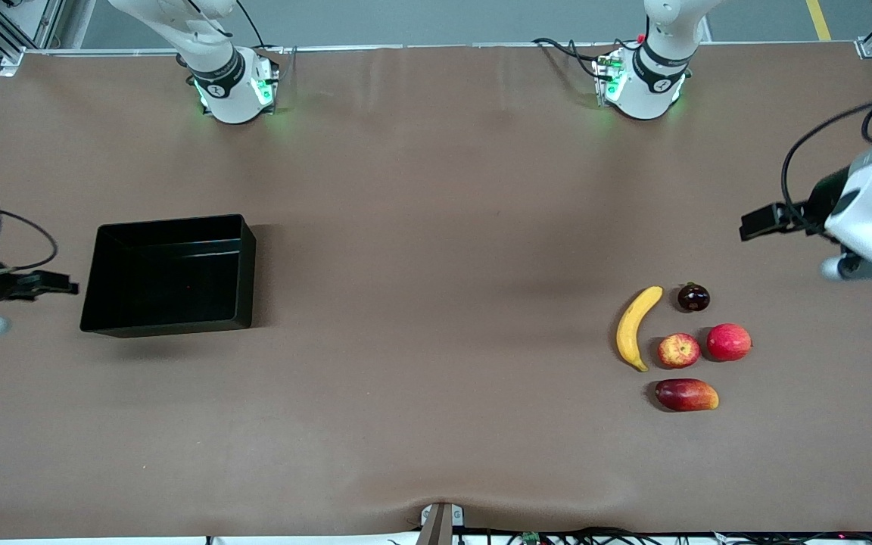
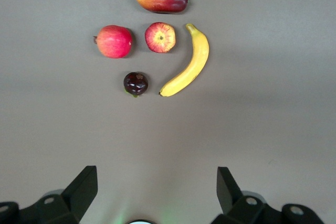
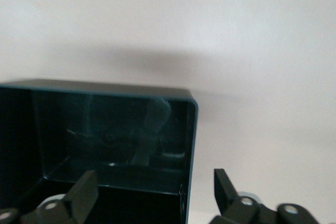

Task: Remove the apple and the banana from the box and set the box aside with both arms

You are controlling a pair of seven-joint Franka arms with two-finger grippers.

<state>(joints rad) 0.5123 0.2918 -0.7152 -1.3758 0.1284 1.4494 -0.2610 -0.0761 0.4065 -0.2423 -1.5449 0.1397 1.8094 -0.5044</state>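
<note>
Both grippers gape empty: right gripper [image 3: 152, 192] at the box's [image 1: 171, 274] wall, left gripper [image 2: 157, 192] high up, well away from the banana [image 1: 636, 327], which lies beside the apple [image 1: 679, 350] (box well apart).

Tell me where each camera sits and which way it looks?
Front view: high across the table, facing both arm bases; shows black box, banana.
Left wrist view: on the left arm, looking down past its open left gripper at the fruits.
Right wrist view: on the right arm, open right gripper at the box.
Shared: fruits, box.
</note>
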